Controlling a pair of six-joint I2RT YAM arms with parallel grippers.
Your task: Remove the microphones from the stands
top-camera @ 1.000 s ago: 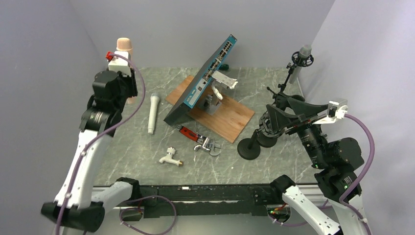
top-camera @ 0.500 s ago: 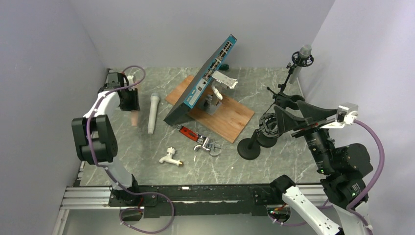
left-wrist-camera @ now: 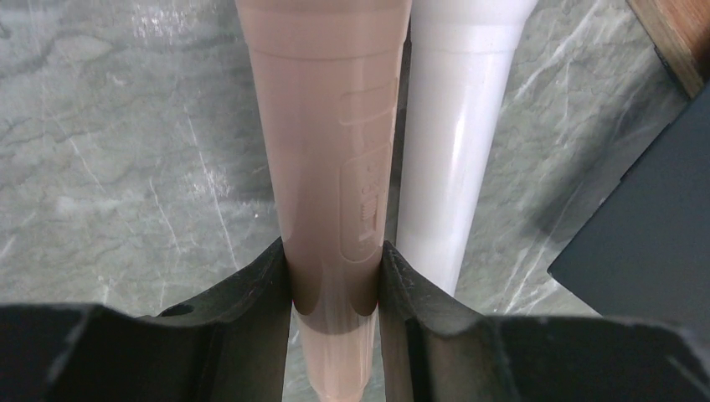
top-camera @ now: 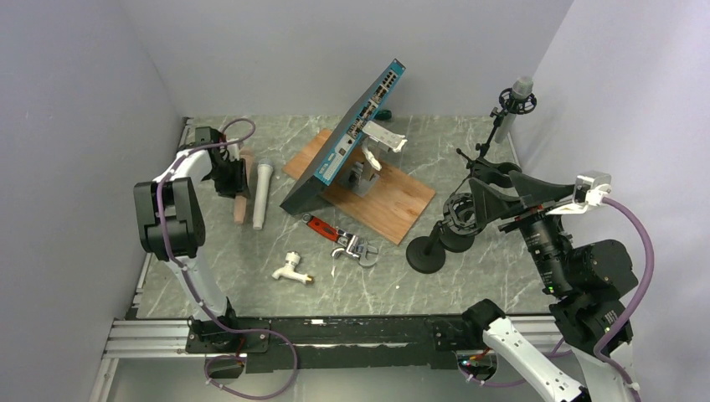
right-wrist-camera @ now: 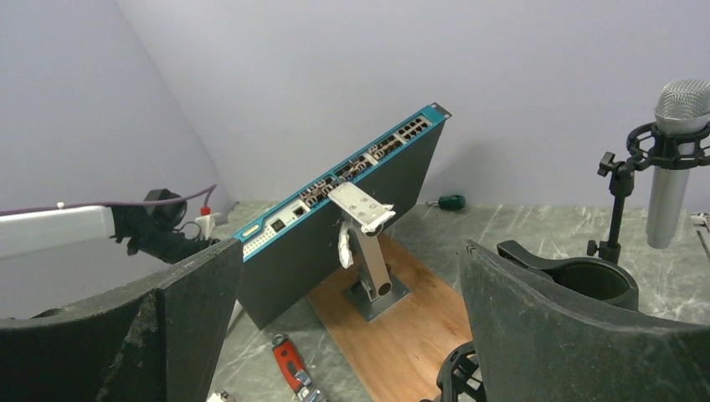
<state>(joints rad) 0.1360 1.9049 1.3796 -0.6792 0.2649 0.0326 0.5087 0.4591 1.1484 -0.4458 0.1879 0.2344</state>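
A grey microphone (top-camera: pixel 521 90) stands upright in the shock mount of a stand at the back right; it also shows in the right wrist view (right-wrist-camera: pixel 676 126). A second black stand (top-camera: pixel 427 251) with an empty mount (top-camera: pixel 456 213) is in front of it. My right gripper (top-camera: pixel 492 191) is open and empty, raised above the empty mount, well short of the grey microphone; its fingers (right-wrist-camera: pixel 511 318) frame that view. My left gripper (top-camera: pixel 228 177) is shut on a tan microphone (left-wrist-camera: pixel 331 167), held low over the table beside a white microphone (left-wrist-camera: pixel 456 126).
A teal network switch (top-camera: pixel 356 126) leans on a metal bracket (right-wrist-camera: pixel 368 251) on a wooden board (top-camera: pixel 393 201). A red wrench (top-camera: pixel 335 237) and a white tap (top-camera: pixel 291 268) lie in front. A green screwdriver (right-wrist-camera: pixel 444 202) lies behind the switch. Walls stand close on both sides.
My left arm has swung down from high above the table and brought the tan microphone down beside the white one. My right arm has shifted slightly.
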